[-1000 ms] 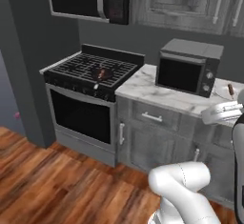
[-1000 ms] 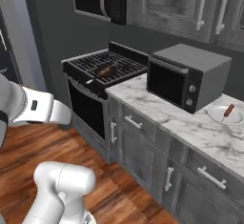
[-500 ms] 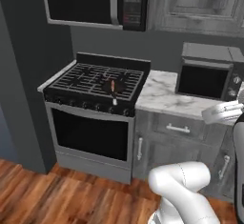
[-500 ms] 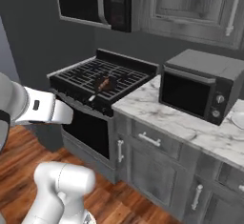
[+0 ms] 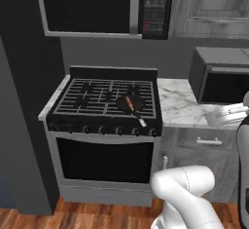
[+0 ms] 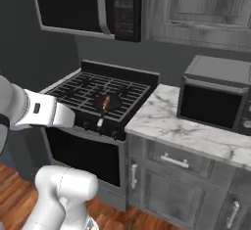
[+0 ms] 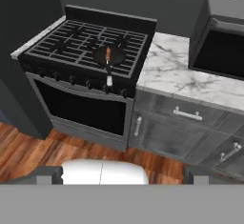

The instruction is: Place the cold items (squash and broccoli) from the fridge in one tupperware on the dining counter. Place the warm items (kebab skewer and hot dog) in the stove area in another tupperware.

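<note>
Nearest to me, low in the hand view, my hand (image 7: 119,182) shows just two dark finger tips at the bottom corners, spread wide with nothing between them, well back from the stove (image 7: 90,75). Beyond the oven door, on the black grates at the front right of the cooktop, sits a small dark pan (image 5: 130,104) with its pale handle sticking out toward the front edge and the knobs. Lying in that pan is a thin orange-brown item (image 5: 129,103), which I judge to be one of the warm things, the hot dog or the skewer; it is too small to tell which. Its long axis runs roughly front to back, close to the line of the pan handle, slightly slanted in the left base view. I expect it to be light, fairly stiff along its length, perhaps a bit slick, so I would come down from above and close across its narrow width near the middle, fingers set crosswise to that axis and clear of the pan rim. To the right, the marble desk (image 6: 166,121) carries a dark microwave (image 6: 215,97); farther back a larger one (image 5: 97,6) hangs above the stove.
</note>
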{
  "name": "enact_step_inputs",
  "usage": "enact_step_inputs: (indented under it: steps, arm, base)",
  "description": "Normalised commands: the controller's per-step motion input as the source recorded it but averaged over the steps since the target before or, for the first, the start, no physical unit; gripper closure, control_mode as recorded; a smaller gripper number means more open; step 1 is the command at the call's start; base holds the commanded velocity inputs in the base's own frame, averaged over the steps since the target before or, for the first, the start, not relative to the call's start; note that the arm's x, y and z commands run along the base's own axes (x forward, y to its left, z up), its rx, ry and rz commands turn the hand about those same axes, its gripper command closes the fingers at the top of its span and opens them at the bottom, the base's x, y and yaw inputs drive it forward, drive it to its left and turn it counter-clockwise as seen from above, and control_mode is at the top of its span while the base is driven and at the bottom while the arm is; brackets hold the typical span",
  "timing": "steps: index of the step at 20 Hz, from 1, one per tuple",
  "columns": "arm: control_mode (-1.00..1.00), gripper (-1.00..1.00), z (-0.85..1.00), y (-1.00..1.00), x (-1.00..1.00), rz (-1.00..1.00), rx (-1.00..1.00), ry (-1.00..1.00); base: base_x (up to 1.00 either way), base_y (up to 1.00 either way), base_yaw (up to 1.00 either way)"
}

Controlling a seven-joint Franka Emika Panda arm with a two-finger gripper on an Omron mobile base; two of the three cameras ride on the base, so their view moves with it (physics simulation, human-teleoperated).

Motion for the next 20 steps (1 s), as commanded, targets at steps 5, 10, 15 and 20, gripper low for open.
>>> enact_step_inputs:
  steps: [5, 10, 15, 20]
  arm:
    - [1.00, -1.00, 0.00, 0.00, 0.00, 0.00, 0.00, 0.00]
    - [1.00, -1.00, 0.00, 0.00, 0.00, 0.00, 0.00, 0.00]
    - [1.00, -1.00, 0.00, 0.00, 0.00, 0.00, 0.00, 0.00]
    - [1.00, -1.00, 0.00, 0.00, 0.00, 0.00, 0.00, 0.00]
  base:
    - [0.79, 0.54, -0.37]
    - [0.54, 0.50, -0.34]
    - [0.36, 0.20, -0.23]
    - [0.40, 0.49, -0.19]
